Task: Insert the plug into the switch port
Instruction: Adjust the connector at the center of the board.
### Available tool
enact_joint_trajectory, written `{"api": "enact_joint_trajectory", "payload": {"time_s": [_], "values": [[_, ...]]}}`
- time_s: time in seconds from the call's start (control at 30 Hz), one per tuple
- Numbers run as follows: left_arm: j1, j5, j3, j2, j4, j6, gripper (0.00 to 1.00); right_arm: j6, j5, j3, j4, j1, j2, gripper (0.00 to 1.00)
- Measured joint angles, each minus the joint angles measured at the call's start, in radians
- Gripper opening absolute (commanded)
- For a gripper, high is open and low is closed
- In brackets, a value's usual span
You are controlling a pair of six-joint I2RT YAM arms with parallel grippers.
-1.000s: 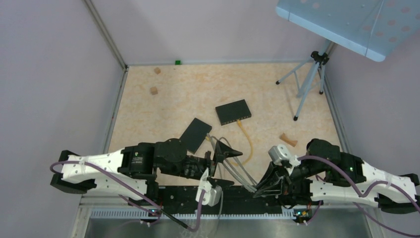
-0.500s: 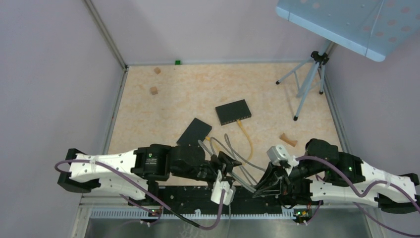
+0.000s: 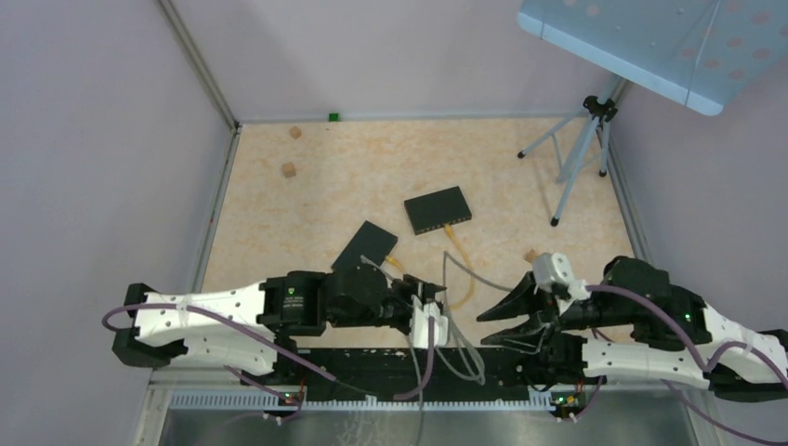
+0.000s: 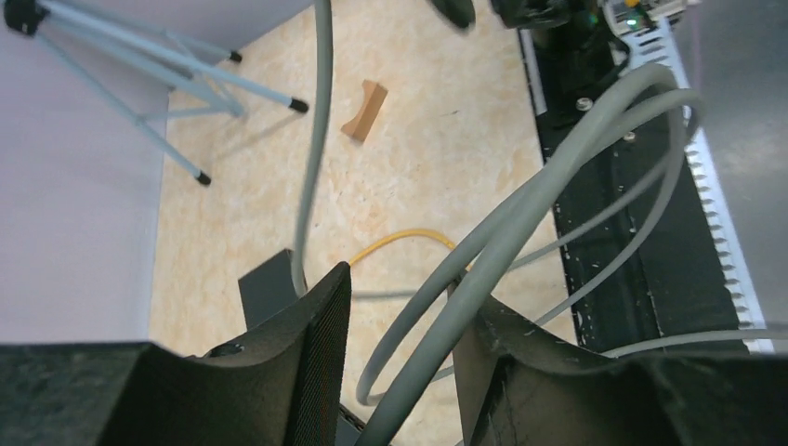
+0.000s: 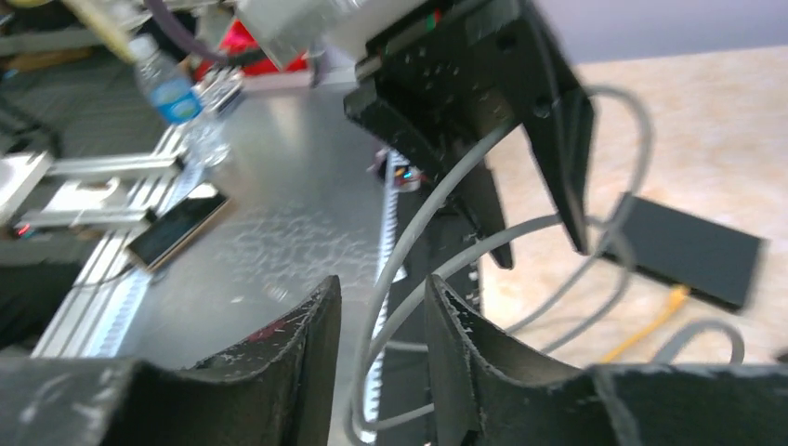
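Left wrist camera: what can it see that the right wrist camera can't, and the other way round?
Only the left wrist view shows the tripod legs and a small curved wooden block. Only the right wrist view shows a water bottle and a phone. Both show the grey cable, the yellow cable and the pale speckled table.

A grey cable hangs in loose, crossing loops over the near edge of the worktop; its plug cannot be made out. The network switch, a flat black box, lies farther back, slightly angled. A yellow cable sits in its near-side ports.
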Motion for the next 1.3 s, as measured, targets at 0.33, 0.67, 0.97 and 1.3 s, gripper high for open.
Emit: {"api": "enact_joint_trajectory", "payload": {"time_s": [0.33,0.67,0.97,1.3], "values": [[0.283,0.069,0.11,0.26,0.071,-0.33,0.0,-0.039,0.475,0.045,0.018,0.0,-0.167,0.39],[0.512,0.245,0.249,0.588,0.157,-0.636,0.0,-0.027,0.716,0.043,0.022,0.0,-0.146,0.48],[0.769,0.356,0.233,0.691,0.185,-0.993,0.0,0.207,1.096,0.039,-0.133,0.0,-0.064,0.49],[0.702,0.239,0.002,0.397,0.154,-1.344,0.0,0.681,1.295,0.047,-0.462,0.0,0.073,0.53]]}}
